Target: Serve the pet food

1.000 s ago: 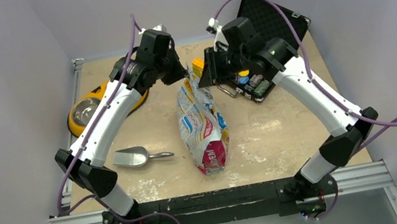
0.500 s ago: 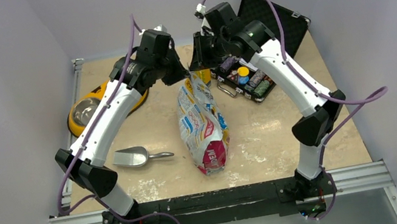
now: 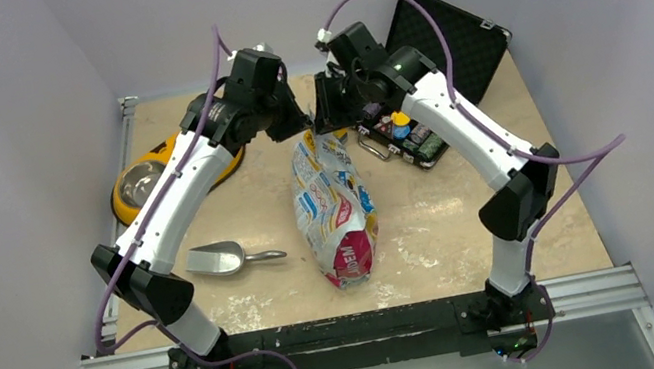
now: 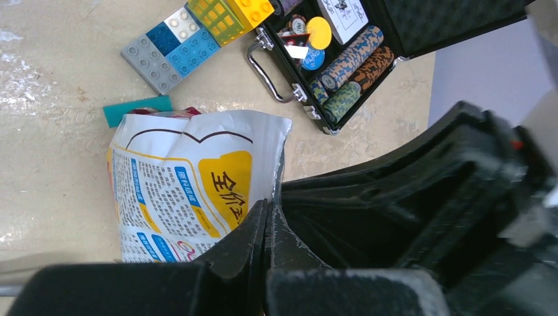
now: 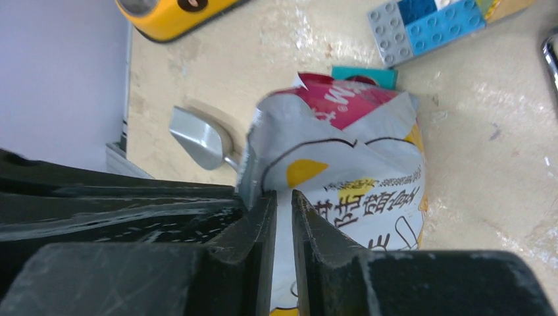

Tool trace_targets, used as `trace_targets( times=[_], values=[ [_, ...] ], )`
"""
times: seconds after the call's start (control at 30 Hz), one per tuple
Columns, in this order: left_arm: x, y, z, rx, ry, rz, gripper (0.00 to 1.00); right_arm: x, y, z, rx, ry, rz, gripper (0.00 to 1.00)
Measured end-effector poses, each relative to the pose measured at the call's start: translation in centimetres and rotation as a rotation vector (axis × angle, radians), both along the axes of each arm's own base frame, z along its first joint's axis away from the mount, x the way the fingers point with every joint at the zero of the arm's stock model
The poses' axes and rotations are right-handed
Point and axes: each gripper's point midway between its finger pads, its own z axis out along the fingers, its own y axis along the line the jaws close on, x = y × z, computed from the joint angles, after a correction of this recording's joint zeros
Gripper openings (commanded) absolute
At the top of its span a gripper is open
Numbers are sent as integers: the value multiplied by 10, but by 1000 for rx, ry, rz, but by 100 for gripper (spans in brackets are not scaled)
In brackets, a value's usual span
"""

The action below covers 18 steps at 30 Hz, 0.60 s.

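Observation:
The glossy white-yellow-magenta pet food bag point(image 3: 335, 208) stands upright mid-table, its top end held up. No kibble shows. My left gripper point(image 3: 299, 126) is shut on the bag's top edge; in the left wrist view the bag point(image 4: 191, 178) runs into the closed fingertips point(image 4: 268, 212). My right gripper point(image 3: 325, 116) is just beside it at the same end. In the right wrist view its fingers point(image 5: 283, 197) stand a narrow gap apart, with the bag's point(image 5: 349, 151) corner in the gap. The metal scoop point(image 3: 224, 257) lies on the table to the left.
A yellow bowl with a steel inner point(image 3: 140, 182) sits at the far left. An open black case of poker chips point(image 3: 411, 134) stands at the back right. Toy bricks point(image 4: 191, 33) and a teal card point(image 4: 137, 110) lie behind the bag's top.
My right arm has moved a little left at the bag's top end, beside the left gripper. The left arm and the bag have not moved.

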Motion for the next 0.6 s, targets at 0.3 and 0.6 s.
trace_targets(
  times=[0.3,0.6],
  values=[
    [-3,2,-3,-2,28,16,0,-22,-3,-18,-40,27,46,32],
    [-1,0,-3,-81,52,6,0,-18,-18,30,49,-96,28,32]
  ],
)
